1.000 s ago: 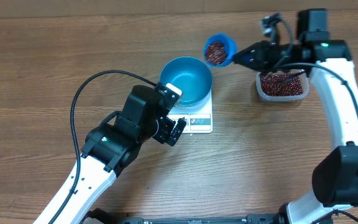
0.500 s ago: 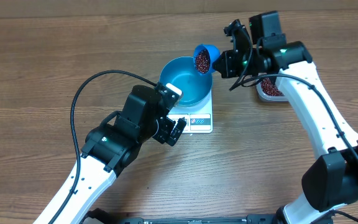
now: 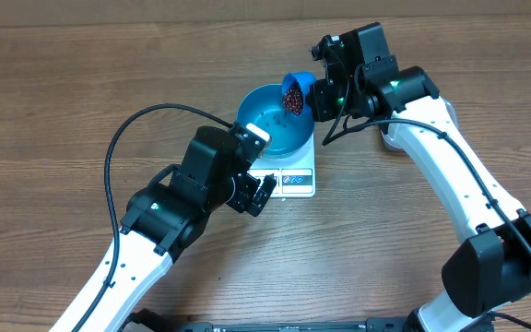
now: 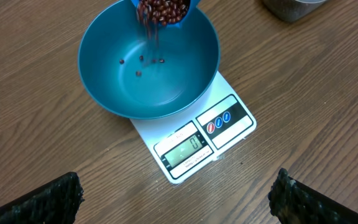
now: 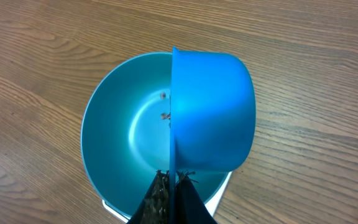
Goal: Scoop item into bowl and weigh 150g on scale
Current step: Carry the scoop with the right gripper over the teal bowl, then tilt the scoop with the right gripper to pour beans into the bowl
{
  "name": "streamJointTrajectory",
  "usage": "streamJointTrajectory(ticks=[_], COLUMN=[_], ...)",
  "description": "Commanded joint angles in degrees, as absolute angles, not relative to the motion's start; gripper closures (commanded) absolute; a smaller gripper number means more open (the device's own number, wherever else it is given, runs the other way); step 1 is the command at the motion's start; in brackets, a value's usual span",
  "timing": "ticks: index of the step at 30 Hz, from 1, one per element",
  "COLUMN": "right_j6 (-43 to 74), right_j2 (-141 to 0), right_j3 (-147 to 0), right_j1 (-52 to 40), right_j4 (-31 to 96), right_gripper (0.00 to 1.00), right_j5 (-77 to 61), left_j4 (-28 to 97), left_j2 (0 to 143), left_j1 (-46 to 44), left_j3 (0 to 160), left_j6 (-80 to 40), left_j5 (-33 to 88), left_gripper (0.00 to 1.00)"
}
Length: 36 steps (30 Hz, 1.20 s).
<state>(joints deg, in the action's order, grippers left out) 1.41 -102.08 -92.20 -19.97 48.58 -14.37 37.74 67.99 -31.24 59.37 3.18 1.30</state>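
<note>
Now the right gripper (image 3: 317,92), clamped on the scoop (image 3: 295,91), had swung it from the tub (image 4: 291,6) to over the bowl (image 3: 264,138) on the scale (image 3: 295,182) and tipped it. The first beans (image 4: 159,11) were falling in, so weighing had barely begun. The left gripper (image 4: 178,200) hung wide and empty.

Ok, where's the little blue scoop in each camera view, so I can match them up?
Overhead: the scoop is upper centre, tipped over the upper right rim of the bowl.
Left wrist: at the top edge, middle, with beans falling from it into the bowl.
Right wrist: centre of the picture, its blue outside towards the camera, above the bowl.
Shared landmark: the blue bowl sitting on the white scale.
</note>
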Motion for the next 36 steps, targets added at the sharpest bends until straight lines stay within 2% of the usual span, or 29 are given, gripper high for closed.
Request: streamJointTrajectory(ticks=[1, 23, 36], right_j6=[-0.2, -15.8, -31.8], right_j2=[-100.0, -100.0, -100.0], right_j3=[-94.1, -94.1, -94.1], right_j1=[-20.3, -24.1, -24.1], right_j4=[48.3, 49.2, 50.3], right_gripper=[0.96, 0.96, 0.96], right_j5=[-13.3, -12.0, -12.0], left_j4=[37.5, 37.5, 37.5], left_j2=[67.2, 67.2, 67.2], left_j1=[-31.1, -31.1, -31.1], left_j3=[59.5, 59.5, 59.5], left_j6=[3.7, 3.7, 3.7], left_j5=[1.3, 1.3, 1.3], left_gripper=[0.0, 0.0, 0.0])
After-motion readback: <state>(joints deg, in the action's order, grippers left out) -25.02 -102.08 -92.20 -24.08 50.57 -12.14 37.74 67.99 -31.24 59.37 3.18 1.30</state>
